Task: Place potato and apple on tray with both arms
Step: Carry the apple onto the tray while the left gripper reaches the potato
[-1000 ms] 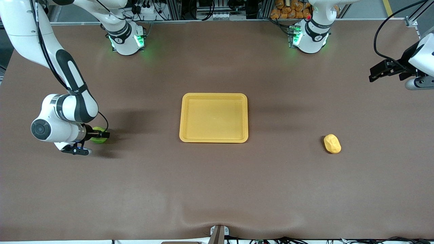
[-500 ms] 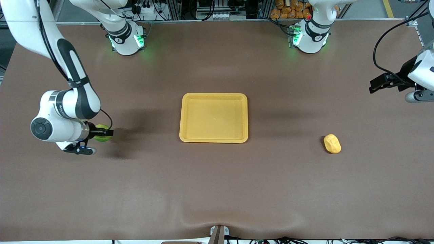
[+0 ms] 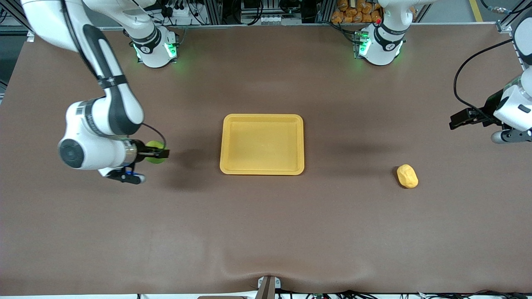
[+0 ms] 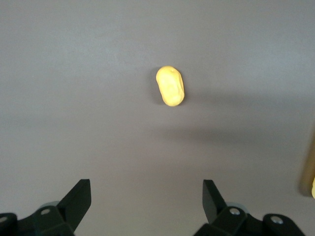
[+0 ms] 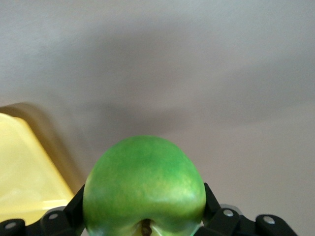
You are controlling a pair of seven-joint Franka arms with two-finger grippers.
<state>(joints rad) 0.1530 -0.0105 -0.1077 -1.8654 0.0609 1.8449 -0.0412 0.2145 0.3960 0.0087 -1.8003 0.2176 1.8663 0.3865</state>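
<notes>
The right gripper (image 3: 160, 154) hangs over the tabletop (image 3: 266, 232) toward the right arm's end, fingers clamped around the apple (image 3: 154, 146), ready for carrying. The empty tray (image 3: 262, 170) sits mid-table. The potato (image 3: 407, 176) lies untouched. The left gripper (image 3: 457, 123) hovers wide open, empty.

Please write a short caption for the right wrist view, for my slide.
Right gripper, jaws shut on the green apple, carries it above the brown table beside the yellow tray.
</notes>
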